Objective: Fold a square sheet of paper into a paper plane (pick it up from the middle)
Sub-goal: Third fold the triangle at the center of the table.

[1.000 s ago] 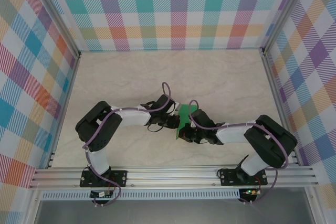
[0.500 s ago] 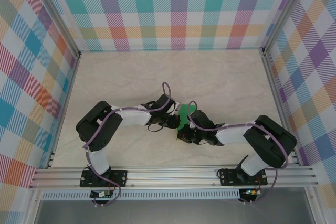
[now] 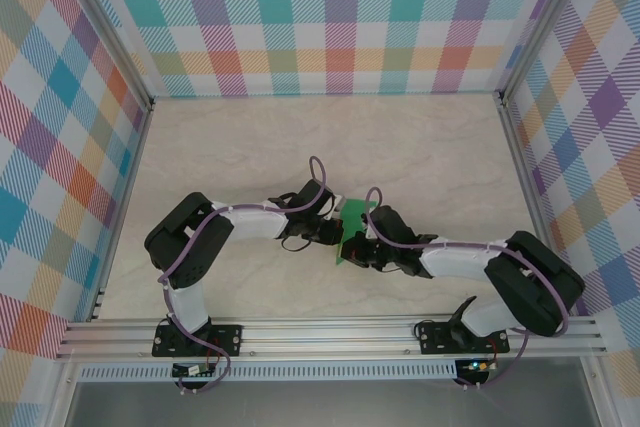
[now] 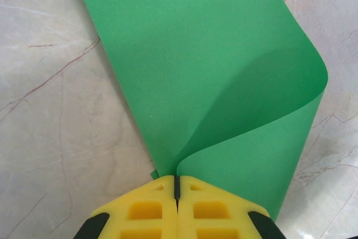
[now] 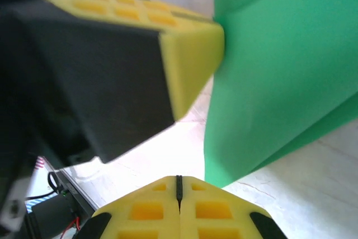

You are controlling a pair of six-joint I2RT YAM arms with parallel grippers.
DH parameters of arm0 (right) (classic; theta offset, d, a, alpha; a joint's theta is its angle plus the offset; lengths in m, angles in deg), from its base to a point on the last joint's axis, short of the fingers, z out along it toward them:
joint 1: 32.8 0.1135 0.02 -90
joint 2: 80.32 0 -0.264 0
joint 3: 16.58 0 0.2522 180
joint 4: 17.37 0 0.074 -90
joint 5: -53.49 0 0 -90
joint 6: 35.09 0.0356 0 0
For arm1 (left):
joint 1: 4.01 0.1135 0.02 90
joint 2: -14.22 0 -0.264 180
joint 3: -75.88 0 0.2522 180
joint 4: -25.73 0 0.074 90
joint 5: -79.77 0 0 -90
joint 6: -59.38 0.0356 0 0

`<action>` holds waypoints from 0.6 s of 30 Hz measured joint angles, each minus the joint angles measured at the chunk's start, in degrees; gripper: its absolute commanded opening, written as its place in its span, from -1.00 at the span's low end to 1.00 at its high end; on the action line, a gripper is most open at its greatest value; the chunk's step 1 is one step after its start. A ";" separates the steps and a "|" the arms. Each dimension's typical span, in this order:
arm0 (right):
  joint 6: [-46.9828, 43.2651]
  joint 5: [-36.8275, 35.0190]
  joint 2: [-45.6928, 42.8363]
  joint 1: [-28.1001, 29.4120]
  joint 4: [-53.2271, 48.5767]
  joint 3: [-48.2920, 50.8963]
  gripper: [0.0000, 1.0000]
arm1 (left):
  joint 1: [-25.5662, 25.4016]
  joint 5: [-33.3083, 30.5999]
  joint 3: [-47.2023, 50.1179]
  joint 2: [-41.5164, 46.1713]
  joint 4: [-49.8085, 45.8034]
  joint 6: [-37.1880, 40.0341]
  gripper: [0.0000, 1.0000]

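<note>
Left pincer (image 4: 177,180) clamped on an edge of the square sheet of paper (image 4: 184,54), sheet curled over above mid tabletop (image 4: 50,110). Right pincer (image 5: 179,180) closed on nothing, tip just beside a sheet corner. Advice: press the curl flat slowly, align edges before creasing

tabletop (image 3: 250,147): pale marble pattern, thin reddish veins | walls (image 3: 330,17): multicolour plaid, three sides | aluminium rail (image 3: 330,332): along the near edge, posts at corners

Both my arms bend inward, elbows out, wrists low; my left gripper (image 4: 177,186) and right gripper (image 5: 179,186) are pinched closed, tips almost meeting.
</note>
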 measured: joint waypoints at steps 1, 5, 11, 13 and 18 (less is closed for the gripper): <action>-0.35 0.04 -0.11 -0.66 -0.28 -0.22 -1.00 | 0.00 0.02 -0.11 -0.09 -0.09 0.00 -1.00; -0.81 0.33 0.81 -2.60 -0.98 -0.85 -1.00 | 0.00 0.02 -0.31 -0.20 -0.13 0.00 -1.00; -1.42 1.81 4.52 -4.13 -0.44 -1.44 -1.00 | 0.00 0.04 -0.33 -0.22 -0.15 0.00 -1.00; -1.46 2.16 5.46 -4.37 -0.31 -1.46 -1.00 | 0.00 0.04 -0.33 -0.22 -0.15 0.00 -1.00; -1.66 1.90 6.73 -4.44 -0.42 -1.49 -1.00 | 0.00 0.02 -0.61 -0.31 -0.59 0.02 -1.00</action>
